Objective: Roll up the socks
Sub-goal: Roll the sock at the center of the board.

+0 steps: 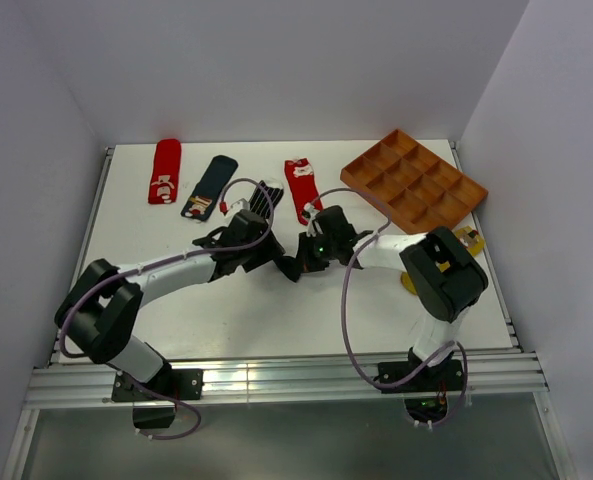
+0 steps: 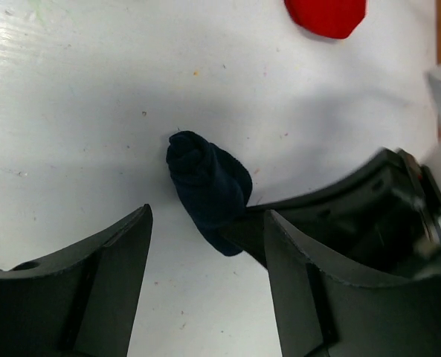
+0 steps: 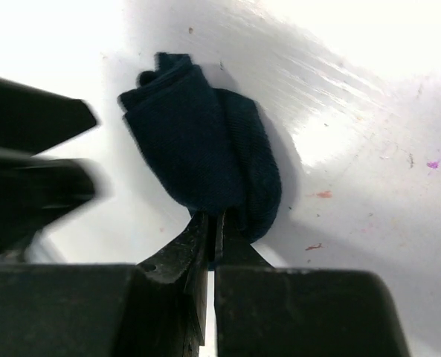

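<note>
On the table (image 1: 276, 320), the right gripper (image 3: 213, 227) pinches the rolled navy sock (image 3: 198, 145) while the left gripper (image 2: 207, 219) hangs spread.

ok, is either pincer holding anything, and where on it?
Right pincer pinches the rolled navy sock by its near edge; left pincer is open, holding nothing.

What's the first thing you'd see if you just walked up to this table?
A navy sock, bunched into a little roll in the middle of the table, its edge pinched by the right gripper while the left gripper stands open next to it. Then the orange compartment tray at the far right corner and two bright red socks lying flat along the far edge.
</note>
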You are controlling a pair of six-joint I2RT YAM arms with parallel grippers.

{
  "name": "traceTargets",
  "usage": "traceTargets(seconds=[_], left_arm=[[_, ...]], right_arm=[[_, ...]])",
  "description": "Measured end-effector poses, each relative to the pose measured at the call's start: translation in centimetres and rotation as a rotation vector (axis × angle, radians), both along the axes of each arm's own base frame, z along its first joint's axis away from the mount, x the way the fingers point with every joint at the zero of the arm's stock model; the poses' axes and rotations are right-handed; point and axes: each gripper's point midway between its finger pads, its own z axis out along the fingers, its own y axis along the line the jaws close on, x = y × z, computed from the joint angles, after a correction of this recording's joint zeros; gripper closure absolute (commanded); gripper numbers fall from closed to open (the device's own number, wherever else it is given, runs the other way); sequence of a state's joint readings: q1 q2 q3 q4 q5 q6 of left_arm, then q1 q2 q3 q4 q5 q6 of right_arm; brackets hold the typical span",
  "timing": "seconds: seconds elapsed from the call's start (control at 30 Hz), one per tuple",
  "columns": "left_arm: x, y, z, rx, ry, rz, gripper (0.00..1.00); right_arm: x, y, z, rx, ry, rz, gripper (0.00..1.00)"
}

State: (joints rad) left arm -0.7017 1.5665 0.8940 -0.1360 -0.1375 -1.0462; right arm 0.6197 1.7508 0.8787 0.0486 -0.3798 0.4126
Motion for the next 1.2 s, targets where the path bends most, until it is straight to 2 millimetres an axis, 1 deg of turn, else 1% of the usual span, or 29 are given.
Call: traceTargets(seconds=[0.13, 0.3, 0.43, 0.6, 0.67, 0.7, 0.77, 0.8, 0.87, 0.9, 0.93, 0.97, 1.0, 1.03, 1.1, 1.13, 1.2], left_arm=[[-0.2, 0.2, 1.0, -0.032, -0.026, 0.013, 0.34], [-0.5, 0.2, 0.5, -0.042, -0.017, 0.008, 0.36], [-0.4, -0.3, -0.5, -0.048, -0.001, 0.0, 0.37], [-0.6, -0.4, -2.7, -0.022, 0.043, -0.006, 0.41], [-0.6, -0.4, -3.5, -0.012, 0.056, -0.005, 0.45], [-0.5, -0.4, -3.7, -0.009, 0.061, -0.003, 0.49], [-0.3, -0.7, -4.0, -0.012, 0.062, 0.0, 0.52], [-0.1, -0.8, -4.0, -0.014, 0.06, 0.0, 0.57], [0.1, -1.0, -4.1, -0.02, 0.06, 0.004, 0.63], [0.3, -1.2, -4.1, -0.023, 0.059, 0.005, 0.7], [0.4, -1.3, -4.2, -0.025, 0.06, 0.007, 0.73], [0.4, -1.3, -4.3, -0.027, 0.06, 0.006, 0.76], [0.4, -1.4, -4.3, -0.03, 0.059, 0.004, 0.81], [0.5, -1.5, -4.2, -0.033, 0.059, 0.005, 0.84], [0.5, -1.6, -4.1, -0.037, 0.056, 0.003, 0.89], [0.5, -1.6, -4.1, -0.039, 0.055, 0.002, 0.91], [0.5, -1.7, -4.1, -0.038, 0.053, -0.001, 0.94]], right_arm=[[-0.1, -0.2, 0.0, 0.166, 0.165, -0.01, 1.0], [-0.5, 0.0, -0.2, 0.341, 0.347, -0.018, 1.0], [-0.7, 0.0, -0.3, 0.407, 0.432, -0.019, 1.0], [-0.8, -0.1, -0.3, 0.439, 0.473, -0.02, 1.0], [-0.8, -0.1, -0.3, 0.44, 0.475, -0.022, 1.0], [-0.8, -0.1, -0.3, 0.44, 0.475, -0.023, 1.0], [-0.8, -0.1, -0.3, 0.438, 0.476, -0.023, 1.0], [-0.8, -0.2, -0.3, 0.437, 0.477, -0.024, 1.0], [-0.8, -0.2, -0.4, 0.434, 0.476, -0.026, 1.0], [-0.8, -0.2, -0.5, 0.431, 0.475, -0.027, 1.0], [-0.8, -0.3, -0.5, 0.427, 0.472, -0.027, 1.0], [-0.8, -0.3, -0.5, 0.42, 0.466, -0.028, 0.98], [-0.7, -0.4, -0.5, 0.412, 0.459, -0.031, 0.96], [-0.6, -0.5, -0.4, 0.403, 0.446, -0.035, 0.91], [-0.5, -0.7, -0.3, 0.375, 0.417, -0.041, 0.83], [-0.5, -0.8, -0.1, 0.356, 0.395, -0.045, 0.74], [-0.4, -0.9, 0.3, 0.319, 0.35, -0.051, 0.66]])
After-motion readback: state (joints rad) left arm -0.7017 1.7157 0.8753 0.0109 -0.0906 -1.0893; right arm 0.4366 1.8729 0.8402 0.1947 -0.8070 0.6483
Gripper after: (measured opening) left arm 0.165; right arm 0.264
